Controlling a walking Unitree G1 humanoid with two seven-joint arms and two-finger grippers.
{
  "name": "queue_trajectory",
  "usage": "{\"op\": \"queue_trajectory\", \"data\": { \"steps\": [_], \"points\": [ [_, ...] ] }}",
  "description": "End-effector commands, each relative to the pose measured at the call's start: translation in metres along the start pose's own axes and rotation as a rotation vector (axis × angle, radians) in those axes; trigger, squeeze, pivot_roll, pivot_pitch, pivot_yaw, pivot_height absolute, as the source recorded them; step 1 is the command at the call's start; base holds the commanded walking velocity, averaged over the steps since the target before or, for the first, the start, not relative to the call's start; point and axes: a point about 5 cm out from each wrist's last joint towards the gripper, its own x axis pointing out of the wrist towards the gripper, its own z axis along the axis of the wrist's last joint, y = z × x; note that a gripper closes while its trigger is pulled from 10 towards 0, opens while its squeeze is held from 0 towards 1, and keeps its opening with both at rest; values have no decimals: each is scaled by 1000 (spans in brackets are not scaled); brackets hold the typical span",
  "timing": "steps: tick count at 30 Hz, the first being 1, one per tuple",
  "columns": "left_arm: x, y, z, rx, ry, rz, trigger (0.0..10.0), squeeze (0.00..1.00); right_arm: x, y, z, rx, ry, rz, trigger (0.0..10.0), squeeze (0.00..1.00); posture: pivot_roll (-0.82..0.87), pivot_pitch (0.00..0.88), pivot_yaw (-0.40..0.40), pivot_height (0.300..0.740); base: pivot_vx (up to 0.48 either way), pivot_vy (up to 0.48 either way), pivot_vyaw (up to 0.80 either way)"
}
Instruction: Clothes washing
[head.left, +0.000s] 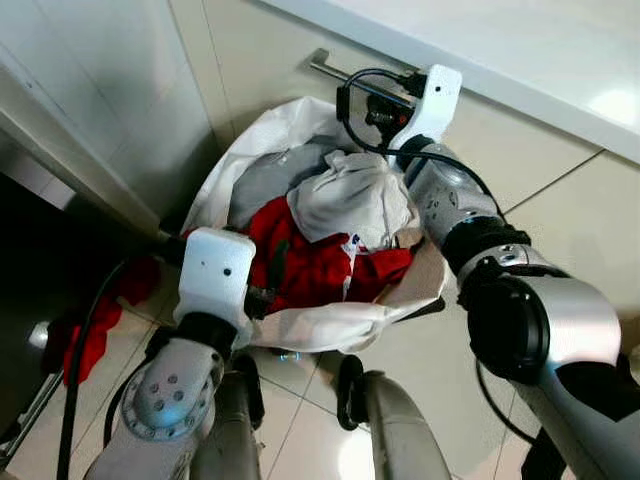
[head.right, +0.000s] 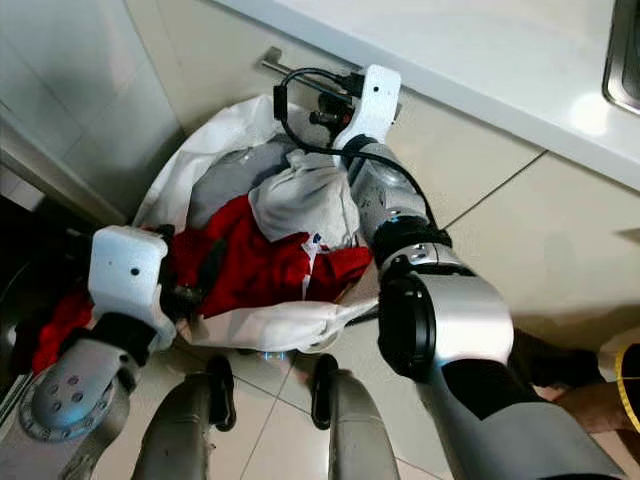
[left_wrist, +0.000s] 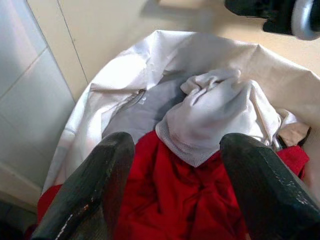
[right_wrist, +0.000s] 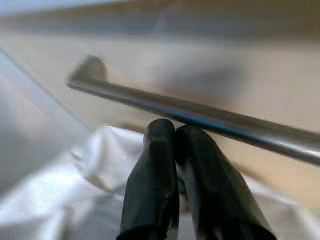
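The washing is barely begun, I judge: the white laundry bag (head.left: 330, 325) on the floor is full, a red garment (head.left: 320, 265) under a white one (head.left: 355, 195) and over a grey one (head.left: 270, 175). My left tool (left_wrist: 175, 195) hangs spread wide over the bag's near edge, grasping nothing. My right tool (right_wrist: 175, 165), clenched empty, sits at its far edge below a cabinet handle (right_wrist: 210, 120). Every piece remains to load.

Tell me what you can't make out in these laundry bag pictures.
- Lower clothes in the white laundry bag: buried under the red garment and the white mesh garment.
- Left gripper: hidden in the eye views by its own wrist housing.
- Whether the right gripper pinches the bag's cloth: blurred wrist view.
- Metal handle: one end cut off by the picture edge.
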Motion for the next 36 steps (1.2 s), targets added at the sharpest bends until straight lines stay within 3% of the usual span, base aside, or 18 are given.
{"op": "queue_trajectory", "data": {
  "steps": [1, 2, 6, 9, 17, 24, 27, 31, 36],
  "points": [
    [0, -3, -7, 17, 29, -9, 10000, 0, -7, -10, -21, -64, 85, -38, 7176, 1000, 46, 277, -108, 740, 0, 0, 0],
    [0, -4, -10, 21, 48, -20, 10000, 0, -9, -12, -27, -77, 110, -32, 10000, 1000, 49, 275, -108, 740, 0, 0, 0],
    [-3, -9, -23, 42, 113, -91, 10000, 0, -18, -17, -53, -129, 214, -2, 10000, 1000, 82, 272, -112, 740, 0, 0, 0],
    [-14, -10, -35, 134, 196, -196, 10000, 0, -25, -20, -69, -209, 281, 21, 10000, 1000, 112, 280, -114, 740, 0, 0, 0],
    [-32, -3, -36, 227, 241, -339, 10000, 0, -32, -23, -81, -339, 332, 48, 10000, 1000, 146, 303, -113, 740, 0, 0, 0],
    [-49, -14, -18, 132, 185, -448, 10000, 0, -36, -32, -84, -367, 343, 0, 10000, 1000, 181, 327, -101, 740, 0, 0, 0],
    [-51, -20, -15, 101, 166, -462, 10000, 0, -37, -33, -85, -359, 341, -18, 10000, 1000, 180, 334, -98, 740, 0, 0, 0],
    [-54, -29, -13, 54, 142, -478, 10000, 0, -39, -38, -88, -263, 332, -94, 10000, 1000, 165, 336, -93, 740, 0, 0, 0],
    [-52, -33, -11, 30, 136, -480, 10000, 0, -41, -42, -91, -273, 341, -159, 10000, 1000, 149, 338, -91, 740, 0, 0, 0]
  ]
}}
